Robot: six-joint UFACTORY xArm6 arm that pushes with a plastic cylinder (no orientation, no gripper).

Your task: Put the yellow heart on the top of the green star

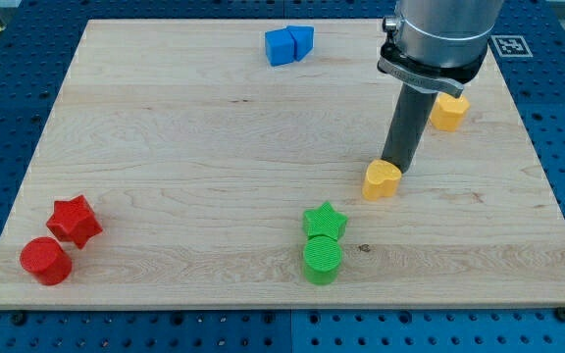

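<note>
The yellow heart [382,180] lies on the wooden board right of the middle. The green star [325,221] lies below and to the left of it, a short gap apart. My tip [394,165] rests at the heart's upper right edge, touching or nearly touching it. The dark rod rises from there to the arm's grey body at the view's top right.
A green cylinder [323,261] touches the green star from below. A second yellow block [448,112] sits behind the rod at the upper right. Two blue blocks [289,44] lie at the top centre. A red star [75,220] and a red cylinder [45,261] lie at the lower left.
</note>
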